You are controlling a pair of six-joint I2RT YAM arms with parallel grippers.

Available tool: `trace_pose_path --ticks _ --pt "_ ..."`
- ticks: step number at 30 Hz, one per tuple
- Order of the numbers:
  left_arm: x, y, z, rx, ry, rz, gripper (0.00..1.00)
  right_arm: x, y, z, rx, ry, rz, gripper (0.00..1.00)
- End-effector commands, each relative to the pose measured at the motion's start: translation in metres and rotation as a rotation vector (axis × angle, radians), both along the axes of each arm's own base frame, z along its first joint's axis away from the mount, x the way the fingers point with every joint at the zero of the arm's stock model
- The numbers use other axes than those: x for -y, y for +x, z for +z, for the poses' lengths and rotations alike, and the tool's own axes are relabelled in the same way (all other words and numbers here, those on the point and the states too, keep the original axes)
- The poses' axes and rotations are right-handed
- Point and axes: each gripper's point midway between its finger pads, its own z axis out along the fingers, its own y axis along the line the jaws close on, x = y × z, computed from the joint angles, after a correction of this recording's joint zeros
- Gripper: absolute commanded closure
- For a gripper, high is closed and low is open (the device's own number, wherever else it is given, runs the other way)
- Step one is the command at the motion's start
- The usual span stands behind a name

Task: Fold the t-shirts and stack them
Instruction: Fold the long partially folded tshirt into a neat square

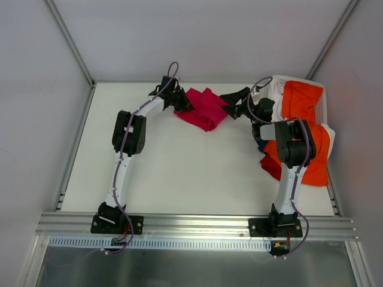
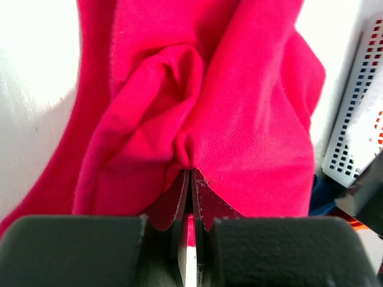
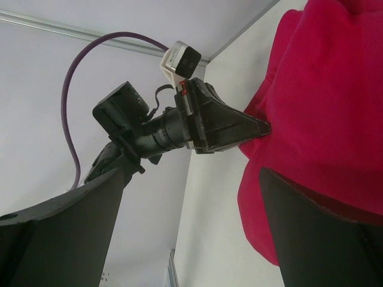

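Observation:
A crumpled crimson t-shirt point(image 1: 204, 107) lies at the back middle of the white table point(image 1: 179, 167). My left gripper point(image 1: 182, 103) is at the shirt's left edge, its jaws shut on a pinch of the crimson t-shirt point(image 2: 239, 119), as the left gripper point(image 2: 190, 179) shows in its own wrist view. My right gripper point(image 1: 230, 100) hovers at the shirt's right edge, wide open with nothing between its fingers point(image 3: 323, 233). The right wrist view shows the crimson t-shirt point(image 3: 329, 101) and the left gripper point(image 3: 224, 125) biting it. An orange t-shirt point(image 1: 302, 101) drapes over the far right.
A white perforated basket point(image 1: 281, 84) stands at the back right corner under the orange cloth; the basket point(image 2: 359, 119) is also at the right of the left wrist view. More orange cloth point(image 1: 314, 161) hangs beside the right arm. White walls enclose the table.

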Motion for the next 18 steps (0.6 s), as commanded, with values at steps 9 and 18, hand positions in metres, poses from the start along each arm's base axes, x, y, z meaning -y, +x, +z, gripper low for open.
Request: trace_pose_path --ticks 9,18 --pt "-0.009 0.005 0.118 0.251 0.017 0.008 1.0 -0.001 -0.001 0.0 0.052 0.023 0.017 0.01" --pt "-0.043 0.008 0.131 0.282 0.077 0.095 1.0 0.0 0.0 -0.013 0.03 0.025 0.02 0.01"
